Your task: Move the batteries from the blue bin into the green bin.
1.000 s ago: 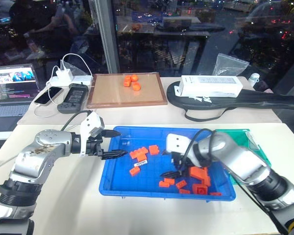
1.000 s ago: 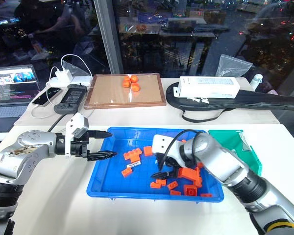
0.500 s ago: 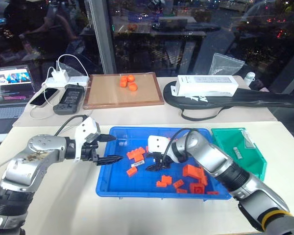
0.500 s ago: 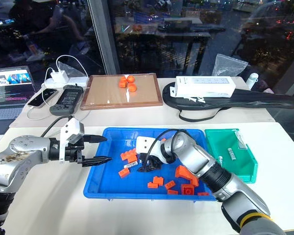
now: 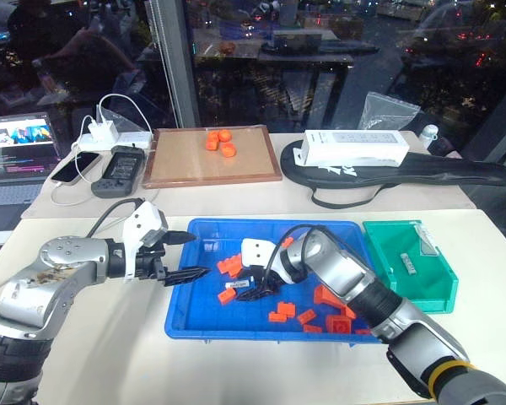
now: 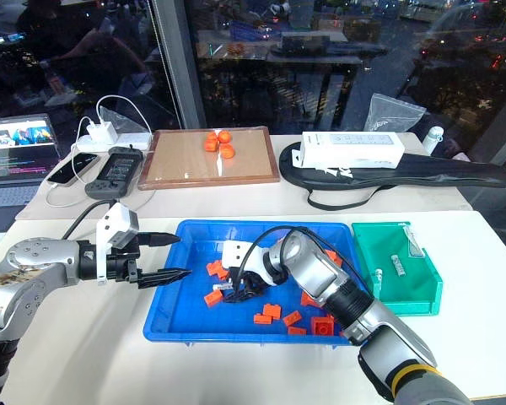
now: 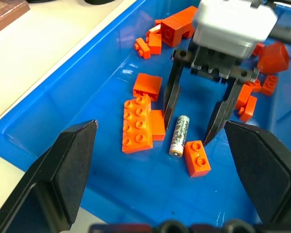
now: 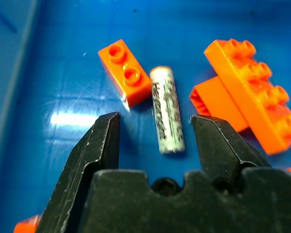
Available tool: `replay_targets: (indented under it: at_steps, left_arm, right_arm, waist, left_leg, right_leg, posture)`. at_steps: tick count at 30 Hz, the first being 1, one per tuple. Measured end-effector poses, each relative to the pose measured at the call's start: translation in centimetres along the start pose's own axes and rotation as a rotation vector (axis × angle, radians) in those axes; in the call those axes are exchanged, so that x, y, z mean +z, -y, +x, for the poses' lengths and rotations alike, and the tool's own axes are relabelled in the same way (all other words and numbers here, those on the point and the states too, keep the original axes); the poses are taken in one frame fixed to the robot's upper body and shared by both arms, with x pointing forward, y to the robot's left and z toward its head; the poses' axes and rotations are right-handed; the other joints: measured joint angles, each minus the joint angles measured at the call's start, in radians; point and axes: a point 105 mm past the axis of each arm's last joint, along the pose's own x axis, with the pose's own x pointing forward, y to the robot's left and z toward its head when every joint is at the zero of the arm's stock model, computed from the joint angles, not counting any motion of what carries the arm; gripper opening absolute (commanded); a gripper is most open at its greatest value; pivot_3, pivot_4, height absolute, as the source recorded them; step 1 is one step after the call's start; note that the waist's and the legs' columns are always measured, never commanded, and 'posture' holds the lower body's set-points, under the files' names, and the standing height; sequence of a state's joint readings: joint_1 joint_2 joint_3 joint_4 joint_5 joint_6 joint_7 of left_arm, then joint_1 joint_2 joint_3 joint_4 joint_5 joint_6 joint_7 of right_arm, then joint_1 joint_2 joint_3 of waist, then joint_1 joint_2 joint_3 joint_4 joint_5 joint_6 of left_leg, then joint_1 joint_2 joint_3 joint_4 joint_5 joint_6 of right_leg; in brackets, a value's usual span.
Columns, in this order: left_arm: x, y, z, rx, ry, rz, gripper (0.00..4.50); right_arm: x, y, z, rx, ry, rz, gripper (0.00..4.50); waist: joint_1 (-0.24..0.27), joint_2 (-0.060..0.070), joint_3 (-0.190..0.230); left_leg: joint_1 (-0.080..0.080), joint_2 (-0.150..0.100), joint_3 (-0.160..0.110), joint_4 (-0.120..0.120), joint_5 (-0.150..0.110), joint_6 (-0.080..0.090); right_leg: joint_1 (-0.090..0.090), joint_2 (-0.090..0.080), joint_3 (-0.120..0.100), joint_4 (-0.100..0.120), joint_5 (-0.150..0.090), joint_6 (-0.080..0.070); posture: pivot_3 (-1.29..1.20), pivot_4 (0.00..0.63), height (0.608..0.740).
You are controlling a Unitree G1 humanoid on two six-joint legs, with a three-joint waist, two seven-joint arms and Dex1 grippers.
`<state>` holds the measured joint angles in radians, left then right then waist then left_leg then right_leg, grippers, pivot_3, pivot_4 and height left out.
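Observation:
The blue bin (image 5: 270,331) sits in front of me with several orange bricks (image 5: 331,297) scattered on its floor. One whitish battery (image 8: 167,109) lies flat in its left half, between a small brick and a longer one, and shows as the battery (image 7: 179,135) in the left wrist view too. My right gripper (image 5: 253,291) is down over it, open, one finger on each side with gaps. My left gripper (image 5: 196,255) hovers open at the bin's left rim, holding nothing. The green bin (image 5: 422,288) stands to the right with two batteries (image 6: 397,266) inside.
Behind the bins a brown wooden-framed tray (image 5: 207,160) holds orange pieces. A laptop (image 5: 17,143), phones and a charger lie at the back left. A white box (image 5: 350,150) rests on a black bag (image 5: 455,173) at the back right.
My right gripper moved left across the blue bin and sank, its fingers narrowing from wide apart, and it now straddles the battery. The left gripper stayed put. The camera view shifted.

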<state>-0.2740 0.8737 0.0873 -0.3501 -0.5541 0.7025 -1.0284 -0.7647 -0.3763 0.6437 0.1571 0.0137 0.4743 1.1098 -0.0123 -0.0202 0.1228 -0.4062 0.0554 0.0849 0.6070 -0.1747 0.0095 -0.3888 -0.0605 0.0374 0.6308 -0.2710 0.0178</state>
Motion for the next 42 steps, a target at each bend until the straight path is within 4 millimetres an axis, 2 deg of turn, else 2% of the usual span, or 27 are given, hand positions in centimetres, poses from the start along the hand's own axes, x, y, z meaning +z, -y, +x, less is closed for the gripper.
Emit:
replay_targets:
  at_steps: [1,6,12,16,18,20,21,22,23,24,26,28,30,32,34,38,40,42]
  left_arm:
    - [0.1,0.0,0.0,0.000,0.001,0.003,4.50]
    - [0.1,0.0,0.0,0.002,0.001,0.006,4.50]
    - [1.7,-0.5,0.8,-0.005,0.065,0.023,4.50]
    - [2.4,-0.6,1.6,-0.039,0.105,0.012,4.50]
    - [3.1,-0.6,2.4,-0.069,0.131,0.013,4.50]
    - [3.8,-0.4,3.4,-0.112,0.165,0.011,4.50]
    - [4.1,-0.2,4.0,-0.144,0.181,0.006,4.50]
    - [4.2,-0.2,4.2,-0.156,0.189,0.002,4.50]
    - [4.4,-0.1,4.7,-0.182,0.200,-0.004,4.50]
    - [4.8,0.0,5.0,-0.200,0.211,-0.003,4.50]
    - [5.3,0.0,5.5,-0.228,0.230,-0.002,4.50]
    - [6.0,0.1,5.8,-0.247,0.249,0.004,4.50]
    - [7.6,0.2,6.4,-0.281,0.296,0.019,4.50]
    - [8.0,0.0,6.7,-0.280,0.305,0.022,4.50]
    - [7.8,-0.2,7.1,-0.265,0.288,0.036,4.50]
    - [7.3,-0.9,7.5,-0.216,0.264,0.048,4.50]
    - [7.5,-1.1,7.5,-0.195,0.274,0.060,4.50]
    - [7.5,-1.4,7.5,-0.167,0.275,0.066,4.50]
  right_arm:
    - [0.0,0.2,0.0,-0.004,0.002,0.007,2.10]
    - [-0.5,0.7,-0.5,-0.025,-0.001,0.021,0.31]
    - [-1.7,0.9,-2.6,-0.069,0.022,0.078,0.25]
    - [-1.9,1.7,-6.3,-0.157,0.048,0.137,0.25]
    - [-1.9,2.1,-9.6,-0.234,0.054,0.172,0.25]
    - [-2.7,2.6,-14.0,-0.356,0.023,0.228,0.25]
    - [-3.4,2.6,-17.1,-0.454,-0.009,0.264,0.25]
    - [-3.7,2.7,-18.7,-0.510,-0.029,0.282,0.25]
    - [-4.4,2.4,-21.6,-0.608,-0.069,0.312,0.25]
    - [-5.1,1.9,-23.3,-0.663,-0.104,0.337,0.25]
    - [-6.2,0.7,-25.0,-0.717,-0.159,0.383,0.25]
    - [-6.9,0.0,-25.5,-0.735,-0.185,0.419,0.25]
    - [-9.0,-1.3,-26.1,-0.775,-0.243,0.510,0.25]
    - [-10.2,-1.6,-26.8,-0.842,-0.280,0.567,0.25]
    - [-11.2,-1.8,-27.2,-0.891,-0.317,0.612,1.26]
    - [-13.5,-1.8,-27.5,-0.966,-0.359,0.696,2.62]
    - [-13.6,-1.7,-27.3,-0.966,-0.355,0.704,3.27]
    - [-13.0,-1.2,-27.2,-0.963,-0.327,0.691,4.01]
  waist:
    - [0.000,0.000,0.000]
    - [0.001,0.000,0.000]
    - [0.006,0.000,0.000]
    - [0.007,0.000,0.000]
    - [0.010,0.000,0.000]
    - [0.023,0.000,0.000]
    - [0.029,0.000,0.000]
    - [0.031,0.000,0.000]
    - [0.031,0.000,0.000]
    - [0.031,-0.001,0.000]
    - [0.027,-0.001,0.000]
    - [0.015,-0.001,0.000]
    - [0.007,0.000,0.000]
    - [-0.001,0.000,0.000]
    - [-0.002,0.000,0.000]
    - [-0.001,0.000,0.000]
    - [0.000,0.000,0.000]
    - [-0.001,0.000,0.000]
  left_leg:
    - [0.000,0.000,0.000,0.000,0.000,0.000]
    - [0.000,0.000,0.000,0.000,0.000,0.000]
    - [-0.001,-0.001,0.000,0.000,0.000,0.000]
    - [-0.001,-0.001,0.000,0.000,0.000,0.000]
    - [-0.001,-0.001,0.000,0.000,0.000,0.000]
    - [-0.002,-0.002,0.000,0.000,0.000,0.000]
    - [-0.003,-0.003,0.000,0.001,0.000,0.000]
    - [-0.003,-0.003,0.000,0.001,0.000,0.000]
    - [-0.003,-0.003,0.000,0.000,0.000,0.000]
    - [-0.003,-0.003,0.000,0.000,0.000,0.000]
    - [-0.003,-0.003,-0.001,-0.001,0.000,0.000]
    - [-0.002,-0.003,-0.001,-0.001,0.000,0.001]
    - [-0.001,-0.004,-0.002,-0.001,0.000,0.001]
    - [0.000,-0.004,-0.003,0.000,0.000,0.001]
    - [0.000,-0.004,-0.003,0.000,0.000,0.001]
    - [-0.001,-0.005,-0.003,0.000,0.000,0.001]
    - [-0.001,-0.005,-0.003,0.000,0.000,0.001]
    - [-0.001,-0.005,-0.003,0.000,0.000,0.001]
  right_leg:
    - [0.000,0.000,0.000,0.000,0.000,0.000]
    - [0.000,0.000,0.000,0.000,0.000,0.000]
    - [0.000,0.000,0.000,0.000,0.000,0.000]
    - [0.000,0.000,0.001,0.000,0.000,0.000]
    - [0.000,0.000,0.001,-0.001,0.000,0.000]
    - [0.000,-0.001,0.001,-0.002,0.000,0.000]
    - [0.000,-0.001,0.001,-0.002,0.000,0.001]
    - [0.000,-0.001,0.001,-0.003,0.000,0.001]
    - [0.000,-0.001,0.002,-0.004,0.000,0.001]
    - [0.000,-0.001,0.002,-0.005,0.000,0.001]
    - [0.000,-0.001,0.002,-0.005,0.000,0.000]
    - [0.000,0.001,0.005,-0.004,0.000,0.000]
    - [0.000,0.001,0.005,-0.002,0.000,0.001]
    - [0.001,0.001,0.006,-0.002,-0.001,0.002]
    - [0.001,0.001,0.006,-0.002,-0.002,0.005]
    - [0.001,0.001,0.006,-0.002,-0.001,0.004]
    - [0.001,0.001,0.007,-0.002,-0.001,0.004]
    - [0.001,0.001,0.007,-0.002,-0.001,0.005]
  posture:
    - [0.00,0.150,0.740]
    - [0.00,0.150,0.740]
    - [0.00,0.150,0.740]
    - [0.00,0.150,0.740]
    - [0.00,0.150,0.740]
    - [0.00,0.150,0.740]
    - [0.00,0.150,0.740]
    - [0.00,0.150,0.740]
    - [0.00,0.150,0.740]
    - [0.00,0.150,0.740]
    - [0.00,0.150,0.740]
    - [0.00,0.150,0.740]
    - [0.00,0.150,0.740]
    - [0.00,0.150,0.740]
    - [0.00,0.150,0.740]
    - [0.00,0.150,0.740]
    - [0.00,0.150,0.740]
    - [0.00,0.150,0.740]
